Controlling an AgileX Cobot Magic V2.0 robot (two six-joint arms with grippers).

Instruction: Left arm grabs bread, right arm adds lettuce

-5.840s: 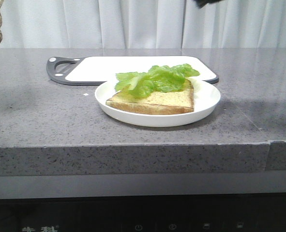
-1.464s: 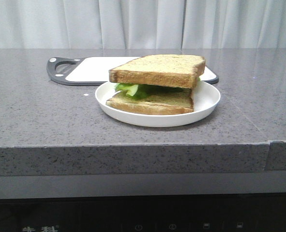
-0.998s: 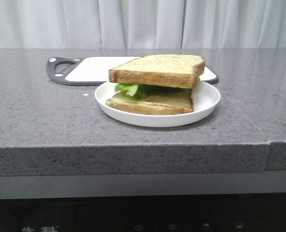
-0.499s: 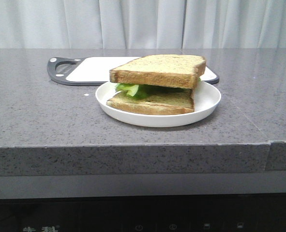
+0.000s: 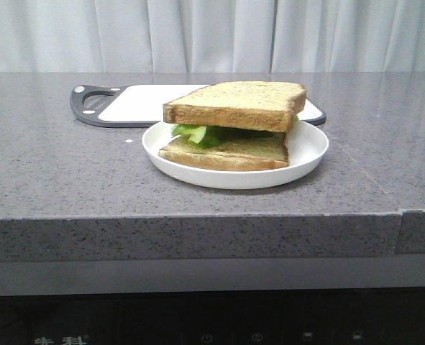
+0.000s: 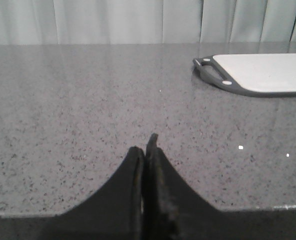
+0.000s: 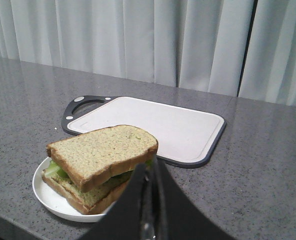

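Observation:
The bread (image 5: 234, 104), a thick tan slice with brown crust, lies on top of the stack in the white plate (image 5: 307, 152). Under it the green lettuce (image 5: 196, 134) peeks out at the left, resting on a thinner slice (image 5: 226, 153). Neither arm shows in the front view. In the left wrist view my left gripper (image 6: 146, 145) is shut and empty above bare counter, away from the plate. My right gripper (image 7: 152, 167) is also shut and empty; the bread (image 7: 100, 152), the lettuce (image 7: 54, 170) and the plate (image 7: 47, 197) lie just beyond it.
A white cutting board with a dark grey rim and handle (image 5: 136, 103) lies behind the plate, also seen as the board (image 6: 265, 72) and the board (image 7: 153, 125). The grey stone counter has a front edge (image 5: 198, 215). White curtains hang behind.
5.8 s ago the lettuce lay uncovered and the bread hung at the upper left edge. Now the bread covers the lettuce. Over the last 1.5 s nothing moved.

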